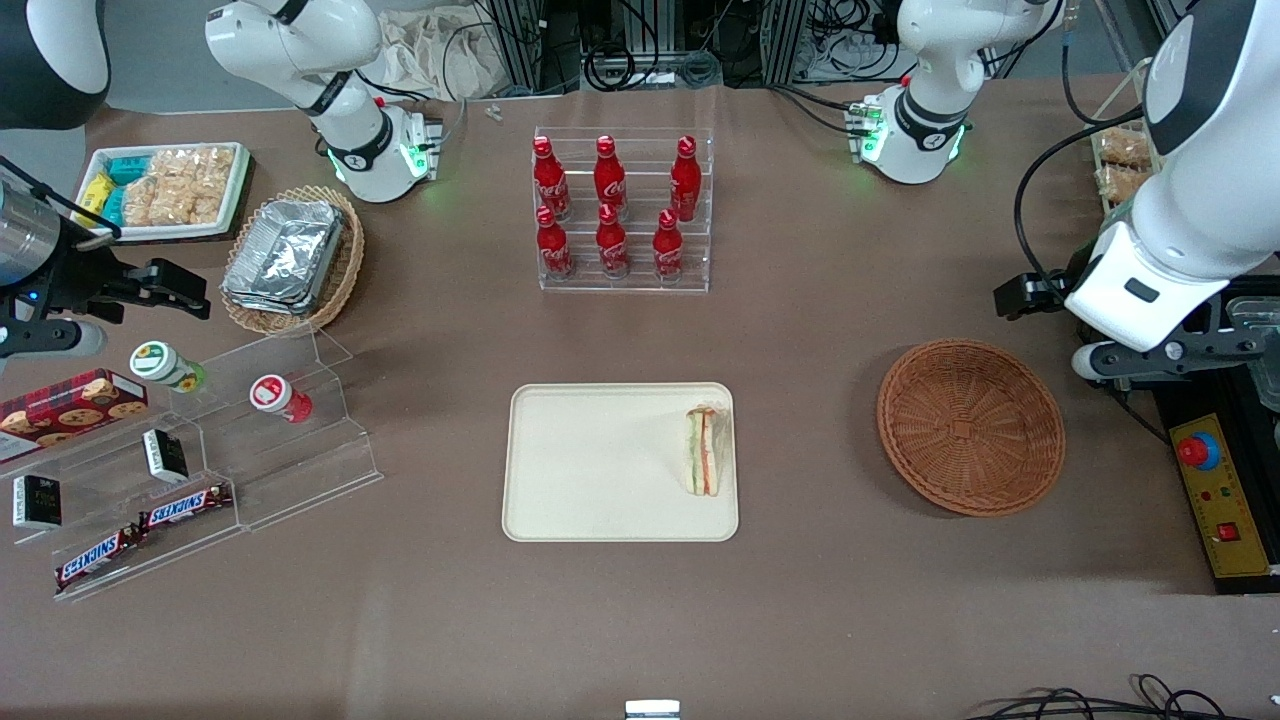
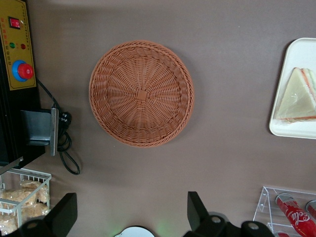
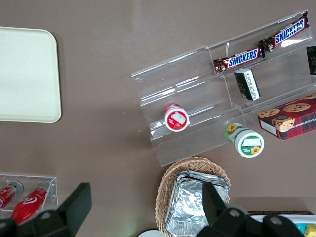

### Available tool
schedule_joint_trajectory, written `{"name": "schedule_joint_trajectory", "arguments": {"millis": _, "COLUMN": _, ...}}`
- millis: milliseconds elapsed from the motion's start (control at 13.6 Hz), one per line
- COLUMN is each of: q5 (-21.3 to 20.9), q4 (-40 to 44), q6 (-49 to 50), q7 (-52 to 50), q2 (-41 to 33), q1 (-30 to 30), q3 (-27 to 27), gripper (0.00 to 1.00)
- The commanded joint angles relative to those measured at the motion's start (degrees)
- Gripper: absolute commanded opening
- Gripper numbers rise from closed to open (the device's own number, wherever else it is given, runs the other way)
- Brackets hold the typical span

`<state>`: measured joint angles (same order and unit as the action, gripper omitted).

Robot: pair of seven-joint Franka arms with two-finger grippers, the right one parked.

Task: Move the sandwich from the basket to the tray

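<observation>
The sandwich [image 1: 707, 450] lies on the cream-beige tray [image 1: 600, 470], close to the tray's edge nearest the round reddish-brown wicker basket [image 1: 970, 427]. The basket is empty. My left gripper [image 1: 1160, 350] hangs high above the table beside the basket, toward the working arm's end, and is apart from both. In the left wrist view its fingers [image 2: 197, 212] stand wide apart with nothing between them, so the gripper [image 2: 131, 217] is open. That view also shows the empty basket [image 2: 141, 94], the sandwich [image 2: 296, 96] and a corner of the tray [image 2: 291, 132].
A clear rack of red cola bottles [image 1: 620, 210] stands farther from the front camera than the tray. A yellow control box with a red button [image 1: 1220, 495] lies beside the basket. An oval wicker basket with foil containers [image 1: 290, 255], a snack tray [image 1: 165, 190] and an acrylic shelf [image 1: 250, 440] lie toward the parked arm's end.
</observation>
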<state>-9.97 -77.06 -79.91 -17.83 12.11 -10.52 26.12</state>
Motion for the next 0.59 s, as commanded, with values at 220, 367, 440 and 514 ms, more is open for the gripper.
{"name": "schedule_joint_trajectory", "arguments": {"millis": 220, "q5": 2.9, "q4": -2.4, "q6": 2.6, "q7": 8.4, "q2": -3.3, "q1": 5.3, "q3": -12.6, "gripper": 1.00}}
{"name": "schedule_joint_trajectory", "arguments": {"millis": 367, "q5": 7.2, "q4": -4.1, "q6": 1.5, "q7": 11.7, "q2": -4.8, "q1": 11.2, "q3": -23.4, "gripper": 1.00}}
{"name": "schedule_joint_trajectory", "arguments": {"millis": 440, "q5": 7.4, "q4": -4.8, "q6": 0.7, "q7": 12.9, "q2": -5.2, "q1": 11.5, "q3": -24.3, "gripper": 1.00}}
{"name": "schedule_joint_trajectory", "arguments": {"millis": 514, "q5": 7.4, "q4": -5.2, "q6": -0.1, "q7": 12.9, "q2": -5.2, "q1": 11.4, "q3": -24.4, "gripper": 1.00}}
